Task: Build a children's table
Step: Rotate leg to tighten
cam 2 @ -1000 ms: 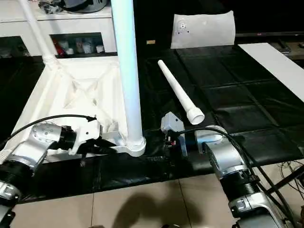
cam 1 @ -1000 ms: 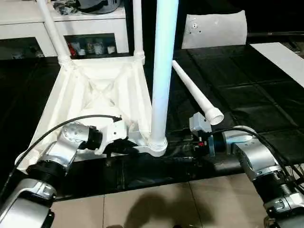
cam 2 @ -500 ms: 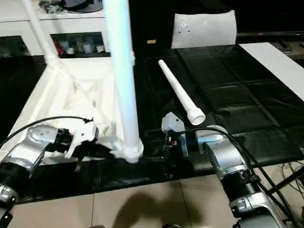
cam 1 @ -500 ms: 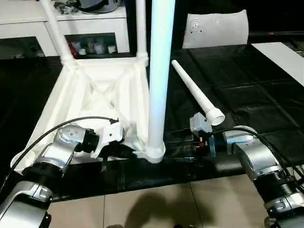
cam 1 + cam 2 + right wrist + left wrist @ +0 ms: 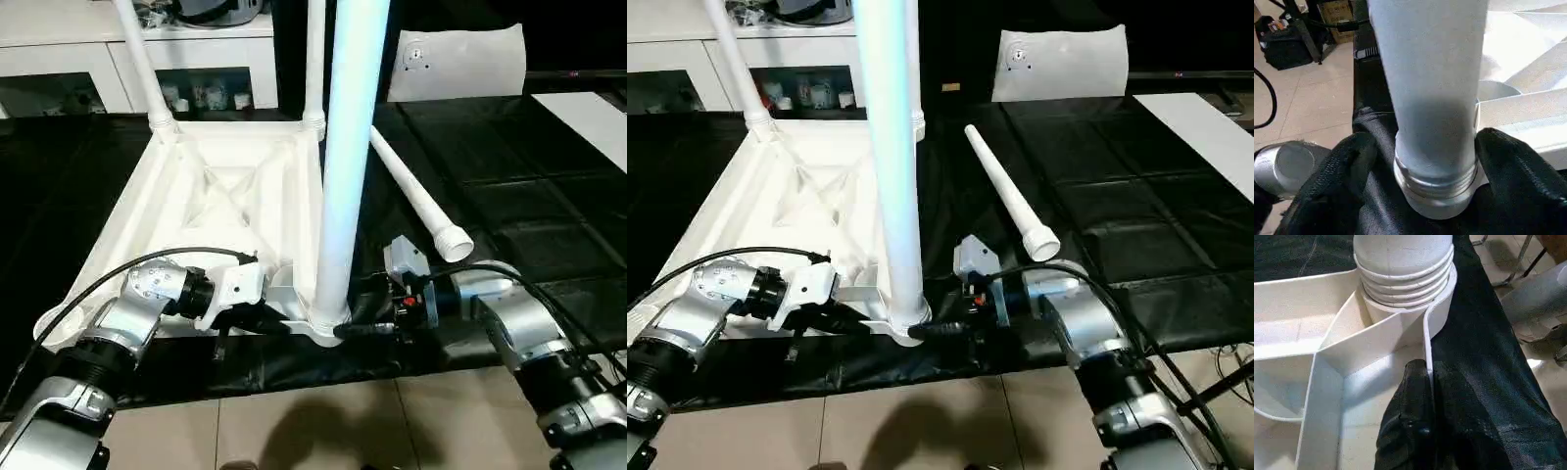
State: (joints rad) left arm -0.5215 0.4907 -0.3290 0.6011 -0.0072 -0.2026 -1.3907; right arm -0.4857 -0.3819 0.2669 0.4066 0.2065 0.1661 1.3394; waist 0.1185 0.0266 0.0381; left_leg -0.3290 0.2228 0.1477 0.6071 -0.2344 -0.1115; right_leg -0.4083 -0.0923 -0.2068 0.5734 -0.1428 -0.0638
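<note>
The white tabletop [image 5: 235,186] lies ribbed side up on the black mat. Two legs [image 5: 145,69] stand in its far corner sockets. A third leg [image 5: 351,147] stands upright in the near right socket [image 5: 1405,289]. The fourth leg [image 5: 416,196] lies loose on the mat to the right. My left gripper [image 5: 266,319] is shut on the tabletop's near rim [image 5: 1426,347], just beside that socket. My right gripper [image 5: 358,315] is open around the base of the near leg [image 5: 1435,88], with one black finger [image 5: 1347,166] on each side of it.
A flat white sheet with a small round mark [image 5: 456,61] leans at the back. A white board [image 5: 588,113] lies at the far right. A white shelf unit [image 5: 59,39] stands behind the tabletop. The mat's near edge meets the tiled floor [image 5: 313,431].
My right gripper has moved left from beside the loose leg's end and is open around the near leg's base. The left gripper stays on the rim. The camera has shifted slightly.
</note>
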